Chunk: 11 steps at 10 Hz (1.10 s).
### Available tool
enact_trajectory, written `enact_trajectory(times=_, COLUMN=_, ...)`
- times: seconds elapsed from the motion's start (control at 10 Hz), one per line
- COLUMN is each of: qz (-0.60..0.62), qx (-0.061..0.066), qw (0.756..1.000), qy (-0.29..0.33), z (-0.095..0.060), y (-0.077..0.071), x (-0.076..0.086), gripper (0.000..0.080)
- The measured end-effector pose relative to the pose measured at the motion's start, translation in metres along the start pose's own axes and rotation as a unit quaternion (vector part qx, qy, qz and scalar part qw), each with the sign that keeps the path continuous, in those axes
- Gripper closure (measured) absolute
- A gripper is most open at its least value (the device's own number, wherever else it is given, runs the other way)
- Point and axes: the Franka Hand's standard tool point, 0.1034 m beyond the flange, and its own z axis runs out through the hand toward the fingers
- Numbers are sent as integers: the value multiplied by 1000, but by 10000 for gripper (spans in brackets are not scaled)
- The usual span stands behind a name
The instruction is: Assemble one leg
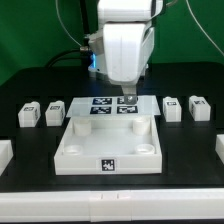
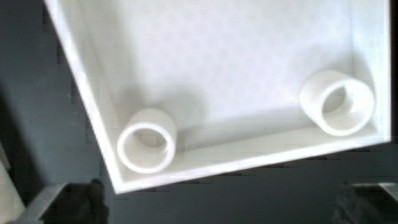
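Exterior view: leg (image 1: 52,113) axis indiscernible.

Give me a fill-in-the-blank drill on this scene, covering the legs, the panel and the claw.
1. On the exterior view's left of the white panel, the number of legs is ___.
2. The sockets in the panel's corners are ___ in shape.
3. The claw hangs open and holds ___.
4. The table under everything is coloured ___.

Missing words: two; round; nothing; black.
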Motion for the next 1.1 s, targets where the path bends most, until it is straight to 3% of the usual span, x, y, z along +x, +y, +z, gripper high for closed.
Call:
enact_trajectory(times=0.3, qz=-89, qx=-2, qw=996, qy=-3, z=2, y=-4, x=-9, gripper=150)
enact_trajectory(times=0.5, qz=-74, qx=16, qw=997, qy=-5, z=26, y=-52, x=-44, gripper=150)
enact_trajectory(times=0.6, qz=-69, qx=20, qw=997, qy=-5, z=30, y=-55, x=-47, gripper=150)
enact_trajectory(times=1.0, qz=-70, qx=20, qw=997, qy=-4, z=32, y=-56, x=-48, gripper=150)
enact_trajectory(times=1.1, qz=-77, qx=8, qw=997, qy=8, z=49, y=-65, x=-55, gripper=150)
